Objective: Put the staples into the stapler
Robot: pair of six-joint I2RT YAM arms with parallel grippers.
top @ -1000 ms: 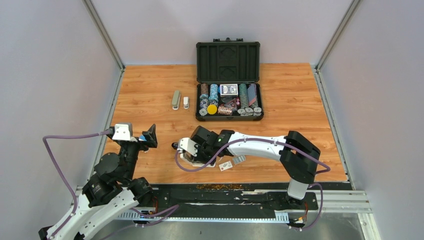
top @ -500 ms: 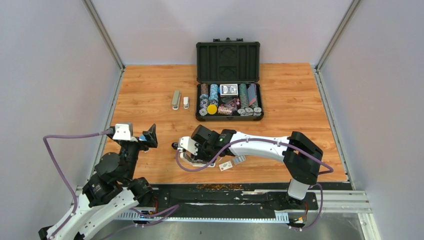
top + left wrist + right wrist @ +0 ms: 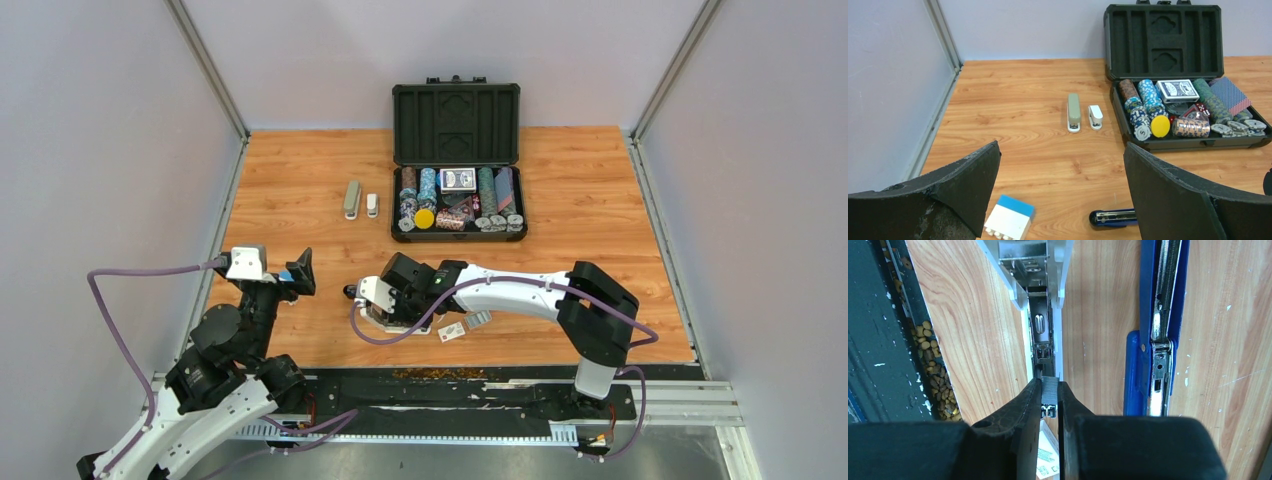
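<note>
1. Staples (image 3: 1050, 391), one small grey ribbed block, sit clenched between the fingers of my right end effector (image 3: 1049, 384), low over the desk (image 3: 300, 200).
2. Directly ahead of the block lies a silver channel edged in white (image 3: 1044, 315). Its long axis runs straight away from my fingertips, in line with the block. This channel belongs to an opened white stapler.
3. Another stapler (image 3: 1148, 355), blue with a silver rail, lies just right of that channel and parallel to it, so I judge that loading calls for a slide along that axis.
4. My left end effector (image 3: 1060, 150) hangs released and empty, well apart to the left; the right arm is far nearer.
5. Count: four staplers, namely the blue one, a grey-olive stapler (image 3: 1074, 112), a small white stapler (image 3: 1095, 116) and the opened white one; one white box (image 3: 452, 332); one chip case (image 3: 456, 120).
</note>
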